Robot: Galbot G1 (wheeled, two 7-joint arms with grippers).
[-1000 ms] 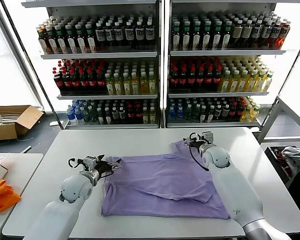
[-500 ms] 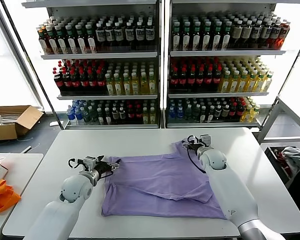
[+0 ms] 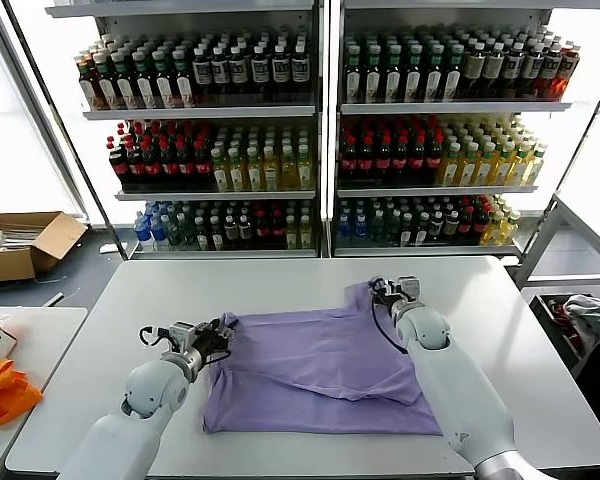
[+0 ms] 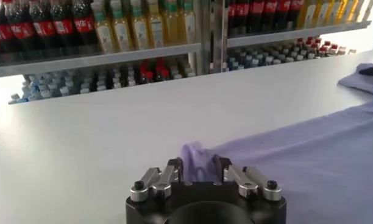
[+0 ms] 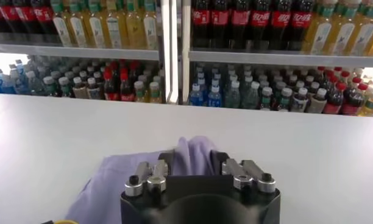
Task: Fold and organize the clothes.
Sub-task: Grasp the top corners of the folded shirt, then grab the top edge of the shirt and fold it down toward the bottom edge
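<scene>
Table (image 3: 280, 285) — both grippers apparently pinch T-shirt (image 3: 320, 365) corners.

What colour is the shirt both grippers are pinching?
Plain lavender T-shirt, clearest in the head view.

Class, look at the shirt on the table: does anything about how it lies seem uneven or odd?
The lavender T-shirt lies rumpled. Its far corners bunch up where the left pincer and right pincer pinch them.

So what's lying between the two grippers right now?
Only the T-shirt itself: in the head view its far edge spans from the left gripper to the right gripper, each pinching a corner.
</scene>
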